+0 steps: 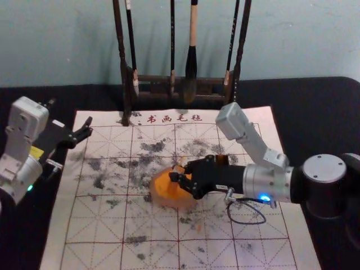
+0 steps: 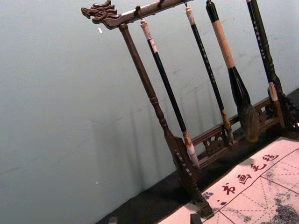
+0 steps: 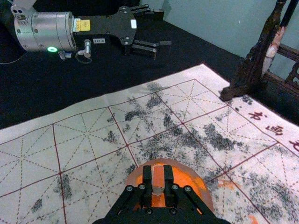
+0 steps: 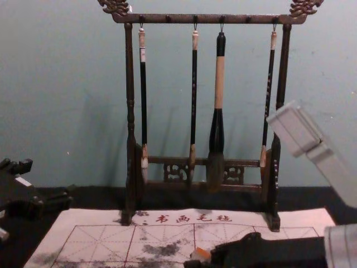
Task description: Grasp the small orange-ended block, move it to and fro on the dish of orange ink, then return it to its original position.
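Right gripper clamped on small orange-ended block over orange ink dish; heavy downforce could skid the dish, sideways drag could twist the block loose; left gripper idle, fingers apart, at calligraphy mat's left edge.

Here we go, 书画毛毡, four characters in dark red across the upper middle of the head view, on the pale mat! Tiny marks on a brush handle, right of centre in the chest view: unreadable. Yellow label on the left hand, white tag on the right hand: too small.
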